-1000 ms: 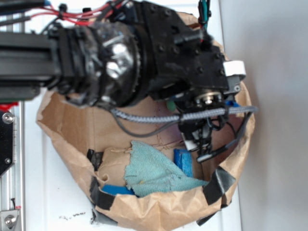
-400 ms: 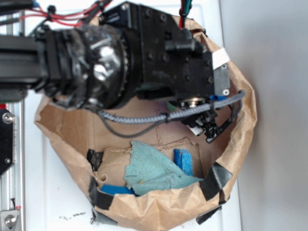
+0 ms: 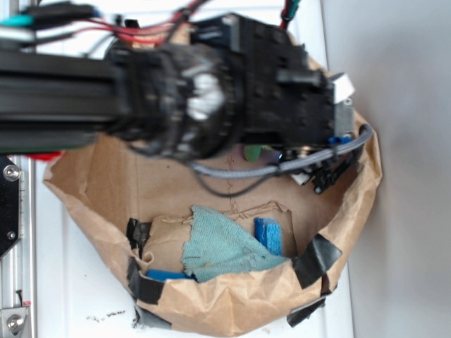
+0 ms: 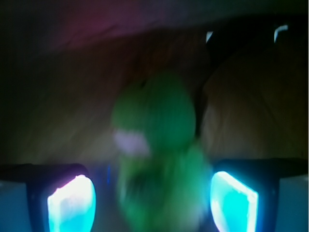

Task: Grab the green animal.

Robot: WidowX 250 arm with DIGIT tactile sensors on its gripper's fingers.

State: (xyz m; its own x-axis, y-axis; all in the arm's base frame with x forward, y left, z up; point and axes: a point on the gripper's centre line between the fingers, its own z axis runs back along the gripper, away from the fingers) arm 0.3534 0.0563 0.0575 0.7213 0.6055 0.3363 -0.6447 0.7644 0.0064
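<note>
In the wrist view the green animal [image 4: 154,145] is a blurred plush shape with a pale patch by its face. It fills the space between the two glowing pads [image 4: 72,205] of my gripper [image 4: 152,203]. A gap shows on each side of it, so the gripper is open around it. From the exterior view only a small green piece of the animal [image 3: 252,152] shows under the black wrist. The fingertips [image 3: 315,180] hang inside the paper bag near its right wall.
The crumpled brown paper bag [image 3: 91,211] with black tape patches holds everything. A teal terry cloth [image 3: 222,246] and blue sponge blocks [image 3: 268,236] lie at its near side. The black arm [image 3: 141,98] covers the far half.
The arm has moved up and to the right. The fingertips went from the bag's right part to nearer its right wall. Cloth and sponges have not moved.
</note>
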